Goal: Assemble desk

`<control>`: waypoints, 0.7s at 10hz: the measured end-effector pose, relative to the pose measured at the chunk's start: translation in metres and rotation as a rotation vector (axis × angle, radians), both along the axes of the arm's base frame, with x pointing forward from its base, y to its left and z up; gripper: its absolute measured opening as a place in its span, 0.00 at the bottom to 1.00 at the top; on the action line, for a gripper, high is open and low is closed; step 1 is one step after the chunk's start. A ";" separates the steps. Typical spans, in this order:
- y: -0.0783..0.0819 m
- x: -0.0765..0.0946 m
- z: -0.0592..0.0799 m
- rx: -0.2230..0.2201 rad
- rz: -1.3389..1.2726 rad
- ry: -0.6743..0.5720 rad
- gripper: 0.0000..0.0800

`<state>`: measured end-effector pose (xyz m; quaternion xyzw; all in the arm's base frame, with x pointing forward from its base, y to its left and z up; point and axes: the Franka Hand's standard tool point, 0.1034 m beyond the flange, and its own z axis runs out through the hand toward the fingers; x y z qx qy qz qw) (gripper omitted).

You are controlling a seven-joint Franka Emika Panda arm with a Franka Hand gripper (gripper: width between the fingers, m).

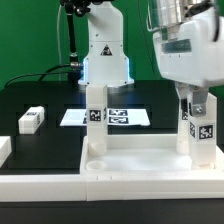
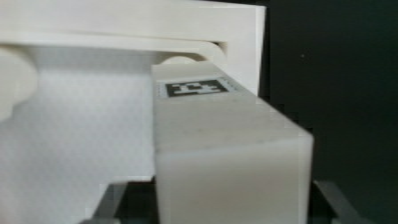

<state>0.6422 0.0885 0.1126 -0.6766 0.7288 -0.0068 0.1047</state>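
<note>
The white desk top lies flat at the front of the black table. One tagged white leg stands upright at its back corner on the exterior view's left. At the other end my gripper comes down from above onto an upright tagged leg, with a second tagged white post right beside it. In the wrist view that leg fills the space between my gripper's two dark fingers, which sit against its sides. Its tag faces up the frame, and the desk top shows beyond.
A loose tagged leg lies on the black table at the exterior view's left, and another white piece shows at the left edge. The marker board lies behind the desk top, in front of the robot base. A green backdrop stands behind.
</note>
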 end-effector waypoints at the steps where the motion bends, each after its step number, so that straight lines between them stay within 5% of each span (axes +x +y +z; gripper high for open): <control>1: 0.000 -0.001 0.000 0.007 -0.052 0.005 0.39; 4: 0.000 -0.001 0.000 0.004 -0.035 0.004 0.39; 5: 0.001 -0.002 -0.001 -0.006 0.004 0.005 0.49; 6: 0.005 -0.002 0.001 -0.044 0.229 0.001 0.49; 7: 0.009 0.000 0.002 -0.066 0.416 -0.018 0.71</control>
